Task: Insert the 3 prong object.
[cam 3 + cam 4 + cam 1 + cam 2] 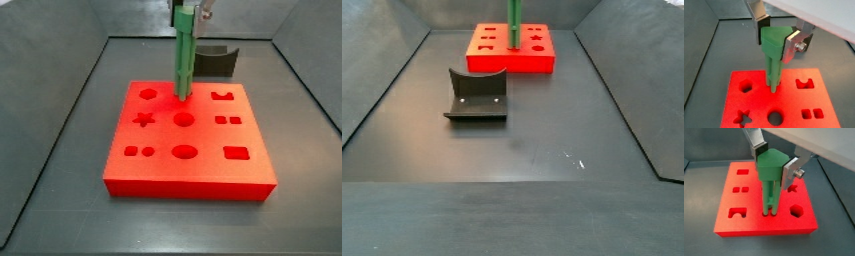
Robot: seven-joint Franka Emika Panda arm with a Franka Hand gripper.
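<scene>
The hand (777, 36) hangs above the red block (794, 107), its 2 silver fingers (791, 174) clamped on the wide upper end of the 3 prong object (771, 55). The green piece stands upright, and in both wrist views its thin rods reach down to the block's top face, their tips at or just inside an opening near the middle of one edge row; how deep they sit cannot be told. In a side view the 3 prong object (182, 60) rises as a slim green post from the rear row of the red block (187, 170), between a hexagonal hole and a U-shaped cutout.

The block's top carries a grid of cutouts: a star, circles, a hexagon, a rectangle, paired small squares and a U shape.

The table (543, 150) is a dark grey, matte floor with faint scuffs and a few pale specks, closed in by dark sloped walls on the sides and back. In a side view the fixture (477, 96), a dark L-shaped bracket on a base plate, stands on the table well apart from the red block (512, 55). From the other side, the fixture (214, 60) shows just behind the block.
</scene>
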